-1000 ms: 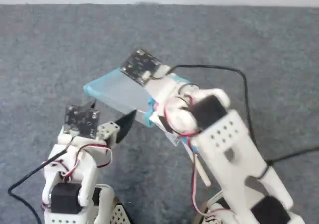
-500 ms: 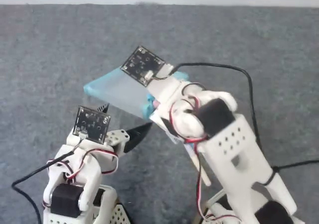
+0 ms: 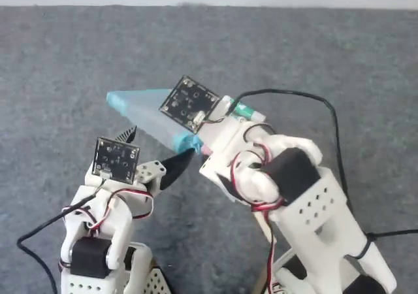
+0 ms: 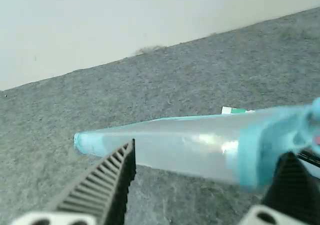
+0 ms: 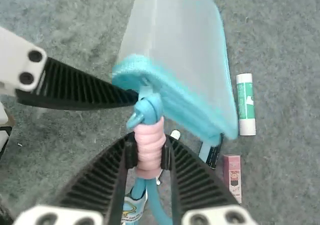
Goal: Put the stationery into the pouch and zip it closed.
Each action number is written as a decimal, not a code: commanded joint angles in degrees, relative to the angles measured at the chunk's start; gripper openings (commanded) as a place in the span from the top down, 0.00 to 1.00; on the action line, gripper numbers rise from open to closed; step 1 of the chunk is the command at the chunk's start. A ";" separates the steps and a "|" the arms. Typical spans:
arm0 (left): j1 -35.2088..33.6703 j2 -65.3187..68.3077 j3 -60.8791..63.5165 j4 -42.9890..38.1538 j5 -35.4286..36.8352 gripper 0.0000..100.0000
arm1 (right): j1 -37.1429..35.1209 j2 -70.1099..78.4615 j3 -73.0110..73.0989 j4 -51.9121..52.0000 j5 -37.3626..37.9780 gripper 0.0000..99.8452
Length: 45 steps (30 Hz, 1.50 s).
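Observation:
The translucent pouch (image 3: 145,110) with teal trim hangs tilted above the grey carpet. My right gripper (image 5: 148,144) is shut on the pink pull (image 5: 148,152) at the pouch's (image 5: 175,50) zip end. My left gripper (image 3: 157,147) stands open at the pouch's near corner, its black fingers (image 4: 107,182) spread to either side of the pouch (image 4: 185,145); one of them (image 5: 75,87) reaches the teal corner. Below lie a green glue stick (image 5: 245,103), a black pen (image 5: 213,154) and a pink eraser (image 5: 231,177). The glue stick (image 3: 247,111) peeks out beside the right arm.
Grey carpet (image 3: 313,52) spreads to a pale wall (image 4: 125,15) at the back. A black cable (image 3: 326,121) loops over the right arm. Both arm bases crowd the front edge.
The right arm has tipped the pouch a little further and raised it slightly. The left gripper moved slightly right, staying wide open at the pouch's near corner.

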 commanded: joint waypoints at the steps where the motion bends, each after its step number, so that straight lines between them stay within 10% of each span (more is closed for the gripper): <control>1: -0.44 -0.35 -2.51 0.00 0.70 0.59 | -0.22 -2.42 2.81 -4.26 0.79 0.99; 23: -1.41 -0.35 -10.33 9.23 1.05 0.59 | 5.85 -2.07 6.24 -11.30 2.55 0.99; 45: 4.48 -0.26 -1.80 0.70 1.05 0.59 | 2.95 -2.42 6.15 -12.70 0.88 0.99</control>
